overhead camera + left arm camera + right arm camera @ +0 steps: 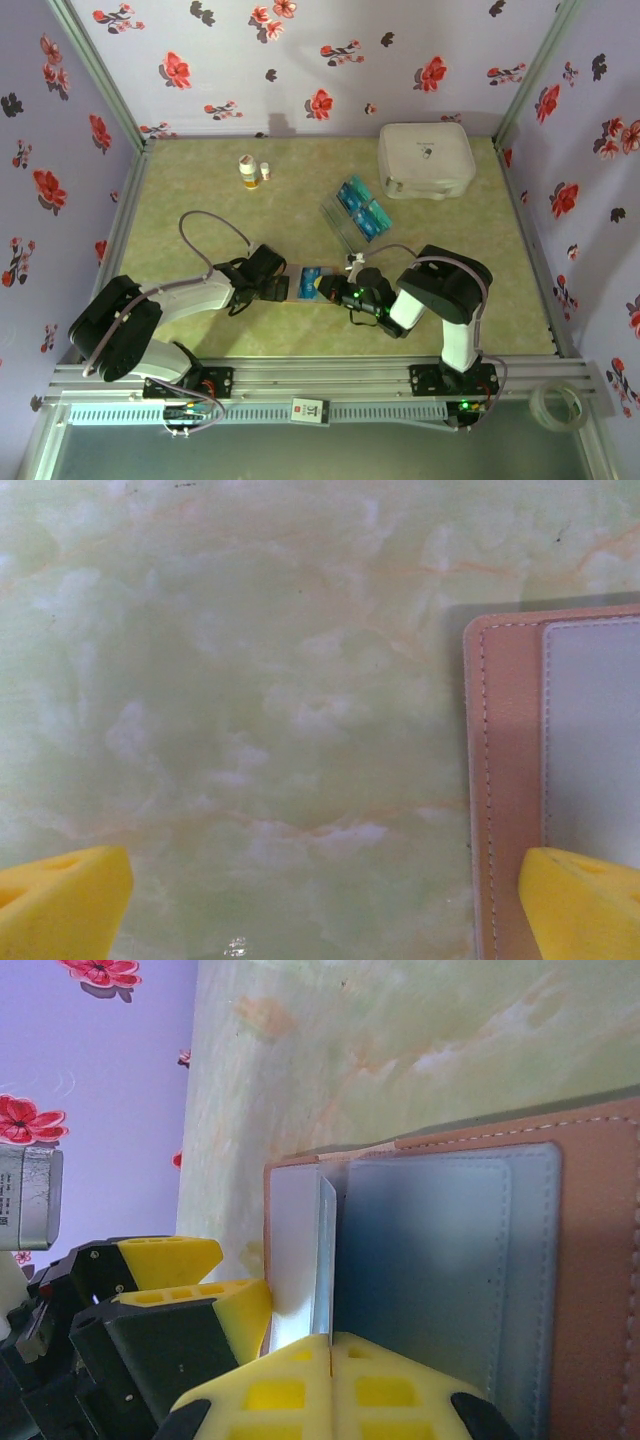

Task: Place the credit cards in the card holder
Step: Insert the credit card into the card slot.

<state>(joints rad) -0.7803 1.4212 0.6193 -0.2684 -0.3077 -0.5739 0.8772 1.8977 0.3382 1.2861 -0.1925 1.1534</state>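
Straddling card holder (503,780) edge, L gripper (320,905) fingers spread full wide, holding nothing; R gripper (330,1365) fingers pressed shut at holder's clear pocket, pinch unclear; credit cards (362,208) lie well back in clear tray (333,216).

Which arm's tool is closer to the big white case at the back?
The right. The right tool is at the card holder, in front and left of the white case; the left tool is open farther left, at the holder's other end.
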